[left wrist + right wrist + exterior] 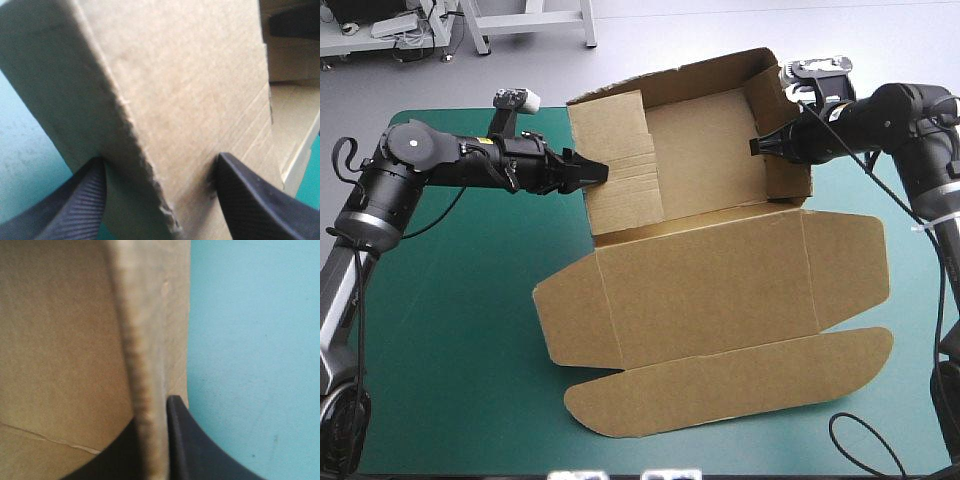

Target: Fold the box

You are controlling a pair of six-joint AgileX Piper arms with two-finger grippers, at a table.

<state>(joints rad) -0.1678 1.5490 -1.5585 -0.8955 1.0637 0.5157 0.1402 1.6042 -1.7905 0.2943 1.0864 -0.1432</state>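
**Box** [720,280], qty 1. Cut sheet of brown corrugated board, matt, with scored fold lines. It lies on the middle of the tabletop.
- Far half: raised into an open tray with upright walls at its back, left and right. The left wall is a panel turned in over the floor, with a ragged cut edge.
- Near half: lid lying flat, made of one broad panel, two short side flaps and one long flap with rounded ends along its near edge.

**Left hand** [595,171], qty 1. At the box's left wall. Two black ribbed fingers [80,210], one on each face of the turned-in panel, clamped on the box.

**Right hand** [757,147], qty 1. At the box's right wall. The fingers [195,450] are nearly together with the wall's edge pinched between them, grasping the box.

**Tabletop** [460,330], qty 1. Smooth teal-green cover, showing on the left, right and near sides of the box.
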